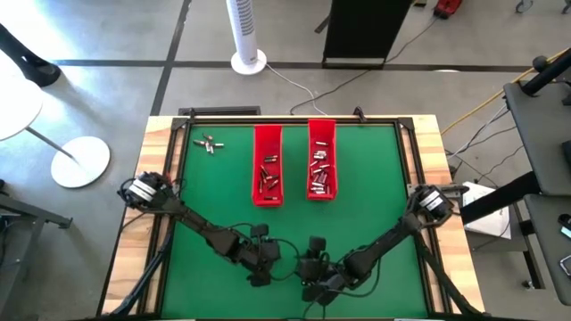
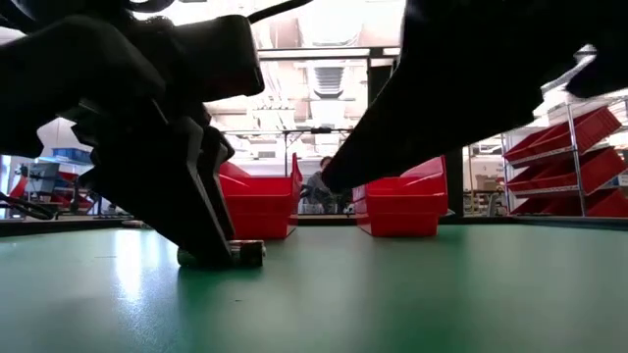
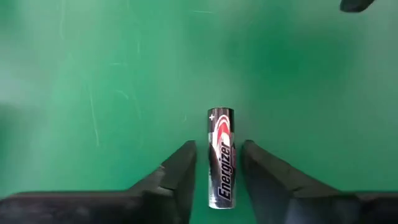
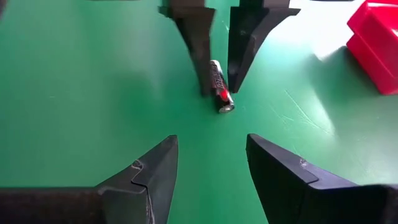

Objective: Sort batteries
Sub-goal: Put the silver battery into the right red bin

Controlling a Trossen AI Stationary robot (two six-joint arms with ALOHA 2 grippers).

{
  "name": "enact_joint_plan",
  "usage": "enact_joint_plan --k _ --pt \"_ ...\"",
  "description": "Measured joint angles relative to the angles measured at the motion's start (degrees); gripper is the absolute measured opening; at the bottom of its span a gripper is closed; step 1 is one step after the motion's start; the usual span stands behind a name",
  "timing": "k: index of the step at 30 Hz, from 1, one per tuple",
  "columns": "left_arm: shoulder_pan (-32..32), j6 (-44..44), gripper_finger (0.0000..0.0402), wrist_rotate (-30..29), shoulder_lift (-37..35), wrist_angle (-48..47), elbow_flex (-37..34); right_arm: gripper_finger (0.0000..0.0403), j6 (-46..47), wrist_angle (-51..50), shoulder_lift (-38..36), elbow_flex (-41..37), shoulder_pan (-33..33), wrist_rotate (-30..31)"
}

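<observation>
From above, both arms are seen meeting at the near middle of the green surface (image 1: 214, 196), well short of the two red trays (image 1: 268, 176).

In the left wrist view, an Energizer battery (image 3: 221, 158) lies flat between the left gripper (image 3: 217, 174), whose parted fingers do not clamp it.

In the right wrist view, the right gripper (image 4: 211, 165) is open and empty, just short of the cell; it is best kept clear while the left is re-centred and closed squarely.
</observation>
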Motion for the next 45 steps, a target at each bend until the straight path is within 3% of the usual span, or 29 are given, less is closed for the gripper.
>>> enact_joint_plan --k 5,11,16,21,24,34,41,45 --pt "-0.7 1.71 0.0169 -0.71 -1.78 -0.75 -0.11 0.0183 -2.47 1.79 0.0 0.0 -1.27 -0.16" --pt "-4.64 2.12 0.0217 -10.16 -8.94 -8.05 -0.09 0.0183 -6.26 5.23 0.0 -0.04 -3.59 -4.62" --pt "-9.41 -0.24 0.0234 -18.95 -15.65 -13.21 -1.04 0.0183 -10.29 8.5 0.0 -0.04 -5.76 -7.82" --pt "-11.93 -0.78 0.0235 -25.87 -21.08 -10.02 -5.57 0.0183 -14.45 15.4 1.89 -0.06 -8.11 -12.81" --pt "-10.61 1.79 0.0235 -26.52 -23.63 -9.05 -8.19 0.0183 -17.01 19.88 4.54 0.48 -9.13 -14.57" --pt "-2.97 8.14 0.0236 -25.07 -28.57 -8.05 -9.31 0.0183 -17.21 18.76 7.39 1.68 -11.97 -16.64" --pt "-0.63 9.53 0.0236 -26.08 -28.53 -8.17 -9.37 0.0183 -17.42 18.9 8.36 1.46 -13.23 -16.68" --pt "-0.44 9.37 0.0236 -26.05 -27.16 -8.25 -9.44 0.0182 -17.29 19.67 9.34 1.38 -13.79 -20.05"
